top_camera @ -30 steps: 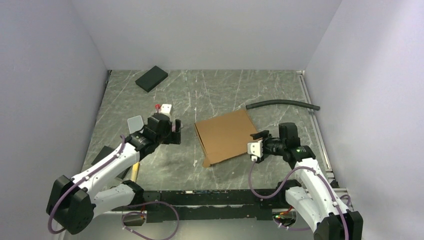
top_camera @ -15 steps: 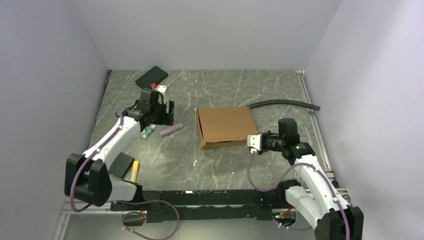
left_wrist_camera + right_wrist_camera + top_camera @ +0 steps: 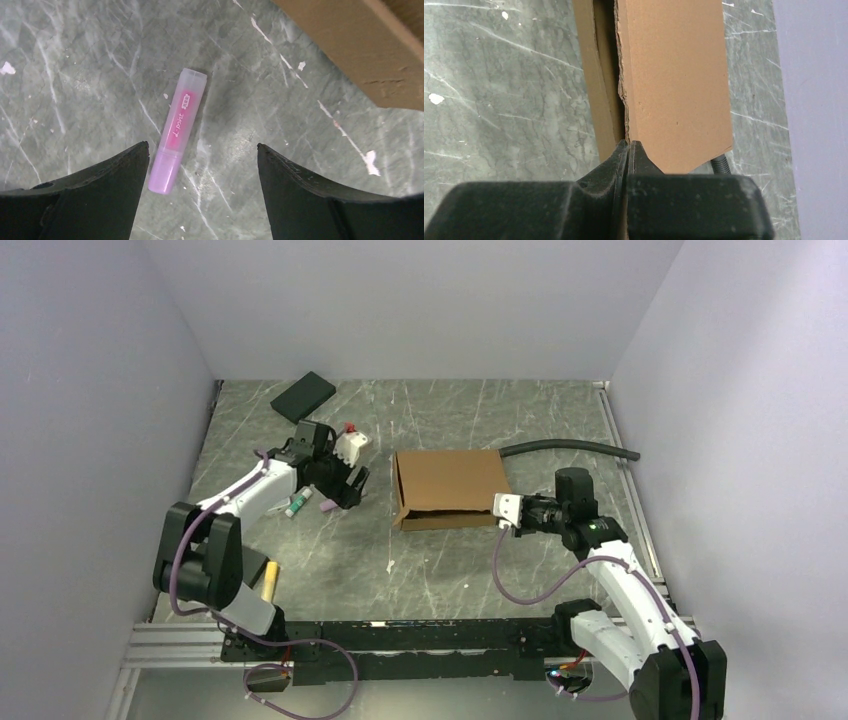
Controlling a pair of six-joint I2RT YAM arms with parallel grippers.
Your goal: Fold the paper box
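Note:
The paper box (image 3: 450, 485) lies flat mid-table, brown cardboard, its upper panel lifted slightly along the near edge. My right gripper (image 3: 503, 513) is shut on the box's near right corner; in the right wrist view the fingertips (image 3: 629, 146) pinch the edge of the upper cardboard panel (image 3: 674, 75). My left gripper (image 3: 350, 485) hovers left of the box, open and holding nothing. In the left wrist view it (image 3: 202, 145) is above a pink highlighter (image 3: 178, 127) lying by its left finger, and a box corner (image 3: 370, 45) shows at top right.
A black pad (image 3: 303, 396) lies at the back left. A black hose (image 3: 570, 448) curves behind the box's right side. A green-capped marker (image 3: 297, 505) sits beside the pink highlighter (image 3: 326, 502). A yellow item (image 3: 270, 580) and a dark pad (image 3: 245, 565) sit near the left base.
The right gripper closed on the box's corner and the box turned square to the table. The left arm swung to the back left, then came down over the pink highlighter.

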